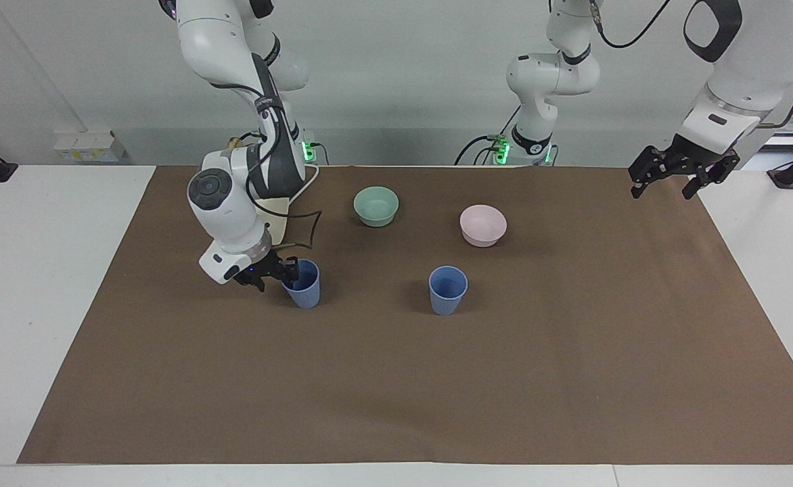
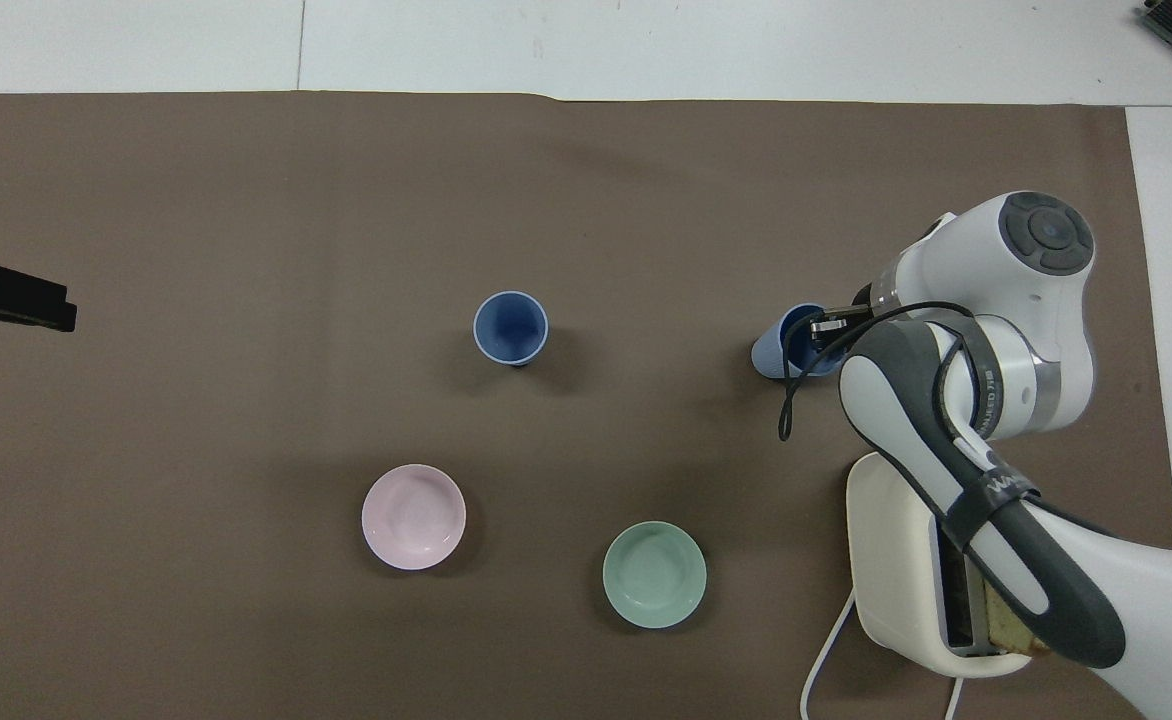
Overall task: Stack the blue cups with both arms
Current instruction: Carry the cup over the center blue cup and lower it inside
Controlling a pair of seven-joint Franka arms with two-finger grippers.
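Two blue cups stand on the brown mat. One blue cup (image 1: 304, 291) (image 2: 768, 352) is near the toaster, toward the right arm's end, and leans a little. My right gripper (image 1: 281, 274) (image 2: 826, 325) is at its rim, one finger inside the cup and one outside, closing on the wall. The other blue cup (image 1: 448, 289) (image 2: 511, 326) stands upright and free mid-table. My left gripper (image 1: 664, 188) (image 2: 46, 305) is open and empty, waiting in the air over the mat's edge at the left arm's end.
A cream toaster (image 2: 896, 560) with a slice of bread stands nearer to the robots than the leaning cup, largely covered by the right arm. A mint-green bowl (image 1: 376, 205) (image 2: 654, 574) and a pink bowl (image 1: 483, 224) (image 2: 414, 516) sit nearer to the robots than the cups.
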